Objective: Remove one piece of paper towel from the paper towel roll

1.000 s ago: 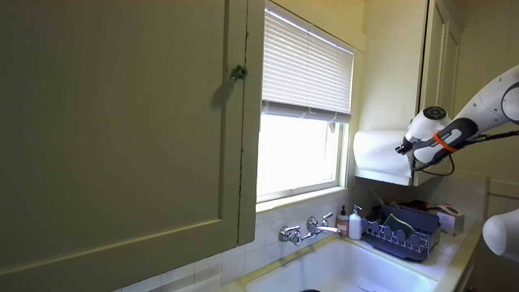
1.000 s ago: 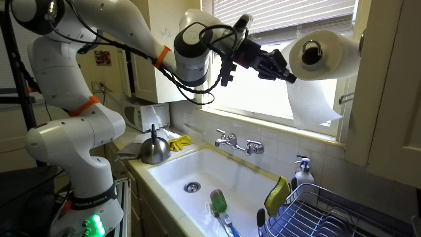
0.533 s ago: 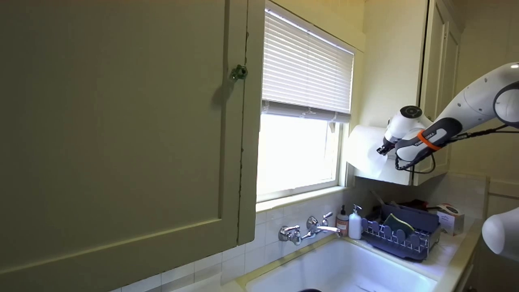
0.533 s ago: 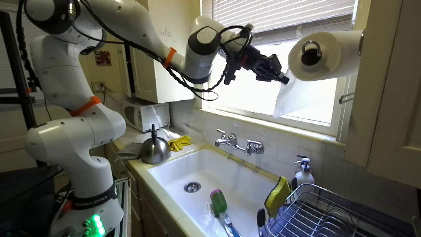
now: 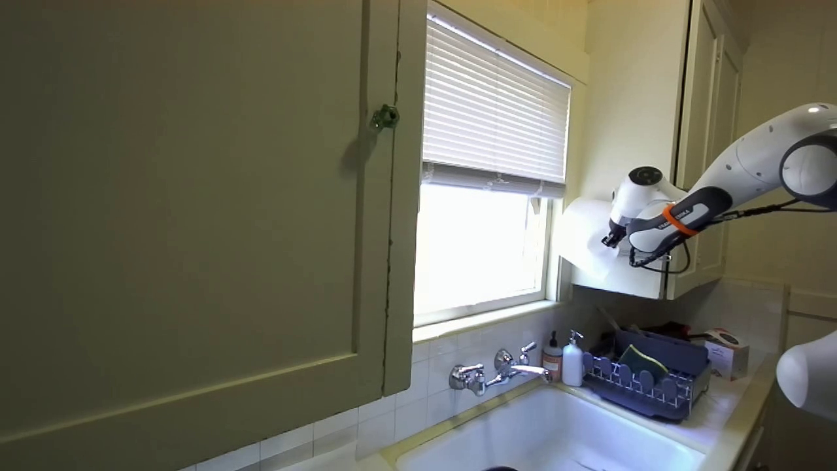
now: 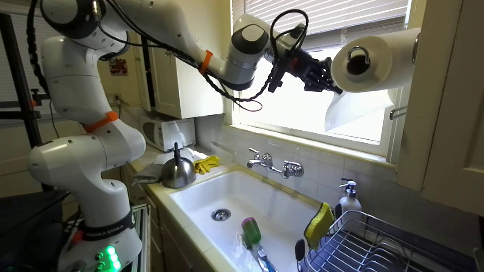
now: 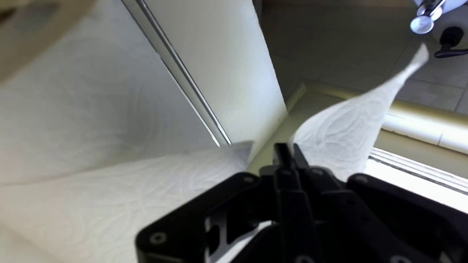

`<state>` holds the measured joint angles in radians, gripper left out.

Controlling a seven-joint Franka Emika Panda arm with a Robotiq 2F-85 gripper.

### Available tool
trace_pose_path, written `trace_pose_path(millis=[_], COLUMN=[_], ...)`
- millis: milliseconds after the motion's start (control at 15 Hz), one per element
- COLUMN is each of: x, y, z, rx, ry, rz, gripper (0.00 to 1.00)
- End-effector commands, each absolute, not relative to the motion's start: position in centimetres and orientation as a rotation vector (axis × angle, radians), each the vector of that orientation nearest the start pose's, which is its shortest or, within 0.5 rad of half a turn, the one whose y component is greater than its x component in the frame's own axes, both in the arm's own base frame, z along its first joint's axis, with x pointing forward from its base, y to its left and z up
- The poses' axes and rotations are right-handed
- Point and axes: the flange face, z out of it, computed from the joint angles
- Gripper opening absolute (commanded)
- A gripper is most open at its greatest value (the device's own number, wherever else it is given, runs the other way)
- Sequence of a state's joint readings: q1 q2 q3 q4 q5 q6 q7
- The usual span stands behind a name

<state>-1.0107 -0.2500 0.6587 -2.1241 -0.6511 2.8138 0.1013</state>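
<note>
Kettle (image 6: pixel 178 173) stood at 8 o'clock in an exterior view: domed steel, soft sheen, black handle. Yellow gloves (image 6: pixel 207 164) lay rumpled just beside it on the counter (image 6: pixel 183 223), which was edged in yellow tile. Sink (image 6: pixel 206 192) was white and glossy, its corners rounded; faucet (image 6: pixel 264 162) was chrome. A yellow sponge (image 6: pixel 317 228) stood tilted at 5 o'clock, by the corner of a wire dish rack (image 6: pixel 363 252). The slatted blind (image 5: pixel 494 108) showed in both exterior views.

Black band (image 6: pixel 107 229) at the base of the arm (image 6: pixel 113 151) read "FRANKA EMIKA" in capitals. A box (image 5: pixel 727 358) at 4 o'clock in an exterior view bore print too small to make out.

The paper towel roll (image 6: pixel 385 62) ran level at 2 o'clock in an exterior view, a plain white cylinder with bent chrome wire (image 6: pixel 366 58) showing in its dark core (image 6: pixel 355 68). The piece of paper towel (image 6: pixel 351 111) hung at the roll's 7 o'clock, thin and curved against the bright window (image 6: pixel 295 117), its upper edge hidden behind the roll. Wrist view gave the texture: faint embossed swirls, one pointed corner curling out toward 2 o'clock. The gripper (image 7: pixel 289 149) sat at 5 o'clock there, fingertips together and clamped on that piece.
</note>
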Motion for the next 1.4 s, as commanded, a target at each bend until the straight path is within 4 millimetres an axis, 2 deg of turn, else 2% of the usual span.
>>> trace_pose_path(millis=[0, 267, 333, 400, 600, 867, 933, 1133, 1333], x=[56.5, 59.2, 59.8, 58.2, 59.3, 59.6, 60.1, 63.3, 65.9], y=[-11.3, -9.2, -8.9, -9.1, -8.7, -8.9, -8.4, -4.2, 1.2], z=[58.8, 58.7, 57.9, 58.5, 58.1, 57.9, 57.9, 56.8, 54.6], rx=[2.271, 2.276, 2.282, 2.277, 2.292, 2.294, 2.281, 2.247, 2.216], ry=[0.38, 0.584, 0.613, 0.541, 0.589, 0.6, 0.63, 0.845, 1.068], rz=[0.843, 0.776, 0.742, 0.793, 0.774, 0.771, 0.764, 0.723, 0.691], gripper=[0.0, 0.0, 0.0, 0.01, 0.01, 0.0, 0.0, 0.0, 0.0])
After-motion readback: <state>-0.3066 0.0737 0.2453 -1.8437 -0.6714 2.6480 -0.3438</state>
